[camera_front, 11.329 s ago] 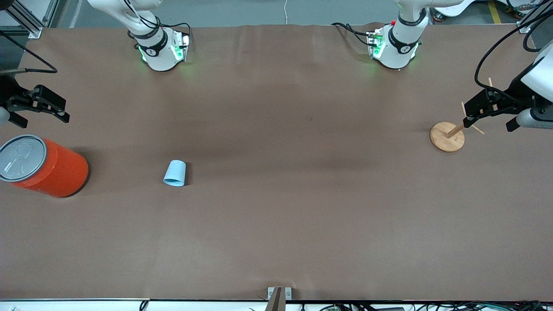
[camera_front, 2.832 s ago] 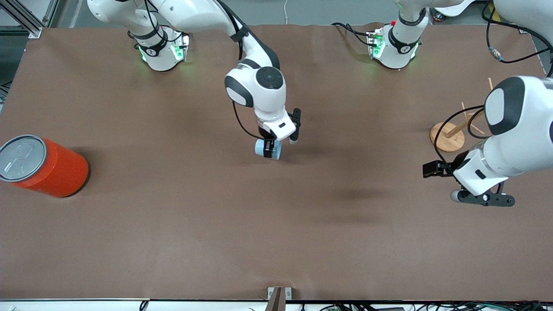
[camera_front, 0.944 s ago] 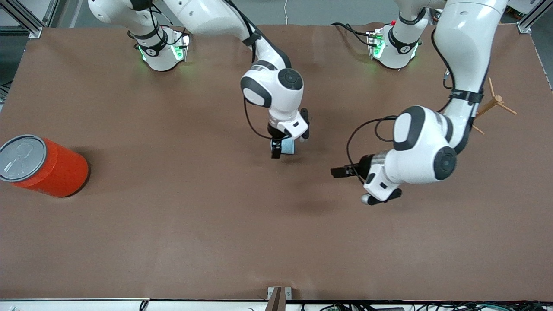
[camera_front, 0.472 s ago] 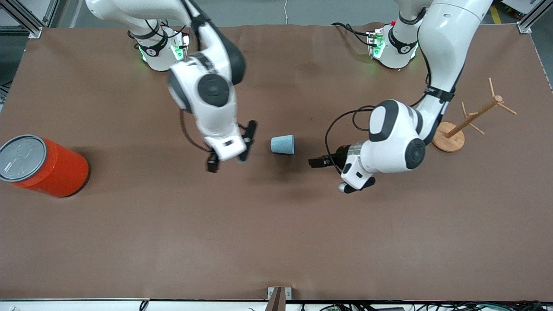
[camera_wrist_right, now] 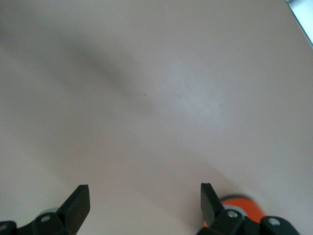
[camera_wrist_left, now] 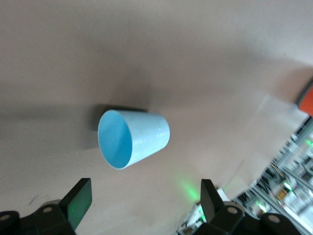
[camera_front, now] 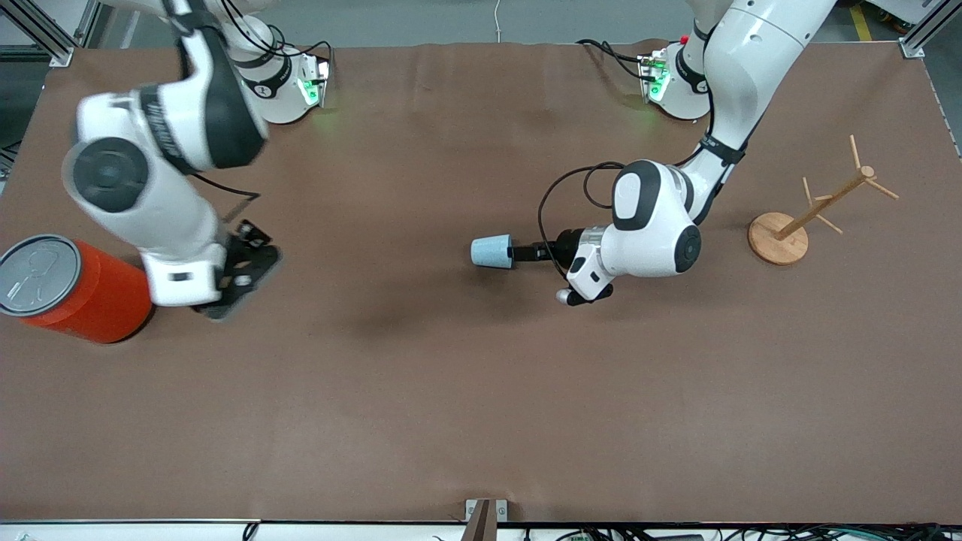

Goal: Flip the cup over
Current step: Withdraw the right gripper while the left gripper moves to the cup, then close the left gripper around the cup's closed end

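The cup [camera_front: 491, 251] lies on its side near the centre of the front frame, on the brown table [camera_front: 481, 391], mouth turned toward the left arm's end, so we read the flip as not yet done: it needs a grip before it can be stood on its base or rim. The left gripper [camera_front: 530, 251] hangs tilted above the table near that mouth, fingers spread w/ nothing between them; we judge it's lined up to slide one finger in or round the rim, which fits a slanted approach to a lying cup. The right gripper [camera_front: 239, 272], at the left of the frame near the orange canister [camera_front: 75, 289], is also spread and empty; that arm is swinging away to the left, clear of the work. The wooden peg stand [camera_front: 798, 218] at the right plays no part we can see. The front view gives the layout but hides the gap between fingers and rim. The left wrist view shows the cup [camera_wrist_left: 133, 138] w/ its bright blue inside facing the camera, apart from both finger tips [camera_wrist_left: 78, 203], so no contact there. The right wrist view shows bare table and an orange sliver of the canister [camera_wrist_right: 239, 203], no cup.
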